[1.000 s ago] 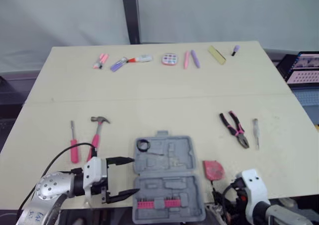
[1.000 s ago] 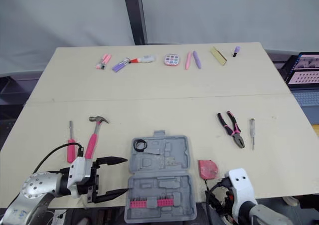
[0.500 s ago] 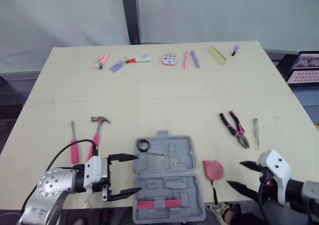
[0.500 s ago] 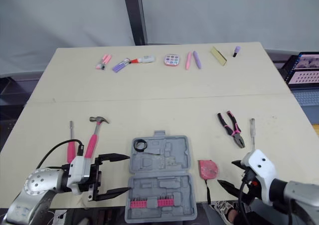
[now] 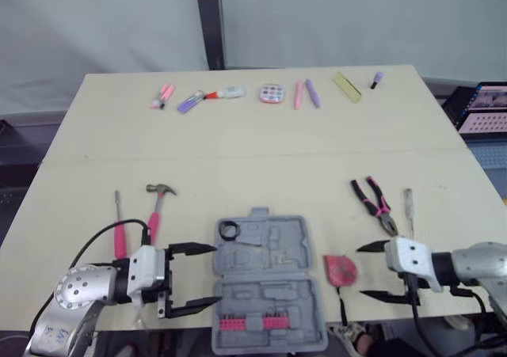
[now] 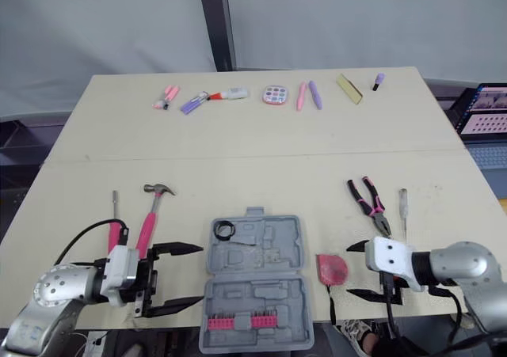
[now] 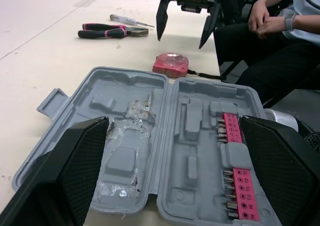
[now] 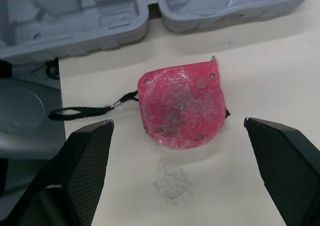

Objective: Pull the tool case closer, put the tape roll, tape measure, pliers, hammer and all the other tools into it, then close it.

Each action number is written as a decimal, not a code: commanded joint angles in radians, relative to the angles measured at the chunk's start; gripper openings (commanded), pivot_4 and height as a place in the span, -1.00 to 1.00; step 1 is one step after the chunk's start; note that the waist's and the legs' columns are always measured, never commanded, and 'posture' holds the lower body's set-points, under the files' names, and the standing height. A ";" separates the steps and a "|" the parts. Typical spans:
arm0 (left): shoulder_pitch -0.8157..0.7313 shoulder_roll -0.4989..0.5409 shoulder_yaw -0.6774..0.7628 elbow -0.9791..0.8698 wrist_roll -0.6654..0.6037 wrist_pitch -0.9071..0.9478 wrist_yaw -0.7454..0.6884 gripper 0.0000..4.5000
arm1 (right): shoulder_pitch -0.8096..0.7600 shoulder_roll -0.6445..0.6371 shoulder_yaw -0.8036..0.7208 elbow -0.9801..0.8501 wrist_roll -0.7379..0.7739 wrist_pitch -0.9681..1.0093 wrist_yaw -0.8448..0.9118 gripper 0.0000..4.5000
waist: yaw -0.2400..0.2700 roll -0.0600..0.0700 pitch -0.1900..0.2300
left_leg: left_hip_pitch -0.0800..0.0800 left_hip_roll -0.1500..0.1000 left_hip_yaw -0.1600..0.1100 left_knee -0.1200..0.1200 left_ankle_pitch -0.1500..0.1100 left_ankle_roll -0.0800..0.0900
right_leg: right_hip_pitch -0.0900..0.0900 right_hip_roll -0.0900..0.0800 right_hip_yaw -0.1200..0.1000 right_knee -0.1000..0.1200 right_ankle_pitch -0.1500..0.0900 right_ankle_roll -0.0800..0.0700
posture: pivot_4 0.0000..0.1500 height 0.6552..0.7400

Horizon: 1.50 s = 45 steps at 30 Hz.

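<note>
The left arm lies low along the near edge of the table (image 5: 253, 151), its left gripper (image 5: 214, 274) spread wide, both fingers pointing at the left side of the open tool case (image 5: 269, 282). The right arm reaches in opposite, its right gripper (image 5: 360, 271) equally wide, aimed at the tape measure (image 5: 341, 269) just right of the case. The 2 grippers hold nothing. The tape roll (image 5: 229, 230) sits in the case's far half.

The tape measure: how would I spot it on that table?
On the pale beige table, find the open grey plastic tool case at the near edge. Beside it, on the robot's right, lies the red tape measure; unlike the long pink-handled pliers beyond it, it is squat and trails a thin black strap.
</note>
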 commanded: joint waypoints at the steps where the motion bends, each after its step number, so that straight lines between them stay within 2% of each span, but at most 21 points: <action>1: 0.011 0.008 0.023 -0.042 -0.007 -0.011 0.011 1.00 | -0.051 0.025 0.044 0.042 -0.038 -0.060 -0.004 0.97 | 0.000 0.000 0.000 | 0.000 0.000 0.000 0.000 0.000 0.000 | 0.000 0.000 0.000 0.000 0.000 0.000 | 1.00 1.00; 12: 0.045 0.013 0.034 -0.082 -0.011 0.003 0.032 1.00 | -0.100 0.060 0.109 0.103 -0.080 -0.091 -0.020 0.97 | 0.000 0.000 0.000 | 0.000 0.000 0.000 0.000 0.000 0.000 | 0.000 0.000 0.000 0.000 0.000 0.000 | 1.00 1.00; 22: 0.060 0.017 0.042 -0.104 -0.015 0.019 0.043 1.00 | -0.103 0.093 0.128 0.072 -0.080 0.038 -0.050 0.97 | 0.000 0.000 0.000 | 0.000 0.000 0.000 0.000 0.000 0.000 | 0.000 0.000 0.000 0.000 0.000 0.000 | 1.00 1.00; 32: 0.061 0.017 0.042 -0.109 -0.017 0.026 0.047 1.00 | -0.107 0.095 0.128 0.058 -0.075 0.087 -0.051 0.97 | 0.000 0.000 0.000 | 0.000 0.000 0.000 0.000 0.000 0.000 | 0.000 0.000 0.000 0.000 0.000 0.000 | 1.00 1.00; 34: 0.062 0.016 0.042 -0.109 -0.018 0.027 0.047 1.00 | -0.108 0.095 0.128 0.056 -0.075 0.091 -0.051 0.74 | 0.000 0.000 0.000 | 0.000 0.000 0.000 0.000 0.000 0.000 | 0.000 0.000 0.000 0.000 0.000 0.000 | 1.00 1.00; 36: 0.062 0.016 0.041 -0.109 -0.017 0.028 0.046 1.00 | -0.107 0.096 0.128 0.052 -0.073 0.092 -0.050 0.37 | 0.000 0.000 0.000 | 0.000 0.000 0.000 0.000 0.000 0.000 | 0.000 0.000 0.000 0.000 0.000 0.000 | 1.00 1.00; 37: 0.062 0.015 0.041 -0.109 -0.017 0.028 0.046 1.00 | -0.107 0.096 0.128 0.051 -0.074 0.093 -0.051 0.32 | 0.000 0.000 0.000 | 0.000 0.000 0.000 0.000 0.000 0.000 | 0.000 0.000 0.000 0.000 0.000 0.000 | 1.00 1.00; 45: 0.063 0.012 0.039 -0.103 -0.014 0.027 0.046 1.00 | -0.115 0.067 0.095 -0.005 -0.063 0.147 -0.055 0.32 | 0.000 0.000 0.000 | 0.000 0.000 0.000 0.000 0.000 0.000 | 0.000 0.000 0.000 0.000 0.000 0.000 | 1.00 1.00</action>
